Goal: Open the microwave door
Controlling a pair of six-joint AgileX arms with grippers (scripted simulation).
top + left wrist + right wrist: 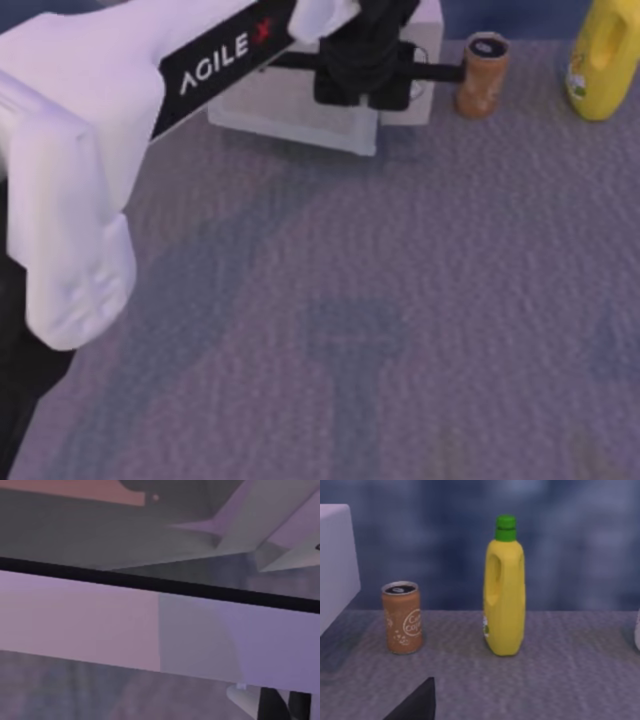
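The white microwave [418, 25] stands at the table's far edge, left of centre, and its side [335, 565] also shows in the right wrist view. My left arm reaches across to its front, where the left gripper [365, 65] sits against the microwave door [290, 115]. In the left wrist view the door [100, 620] fills the picture as a pale band. Two dark shapes [272, 705] stand close together by a pale rounded one [245, 700], but no grip on a handle is seen there. My right gripper [420, 705] shows only as a dark tip, out of the top view.
A brown drink can [483, 75] [402, 625] stands just right of the microwave. A yellow bottle [603, 60] [504, 595] with a green cap stands farther right. Grey textured tabletop [400, 300] stretches in front.
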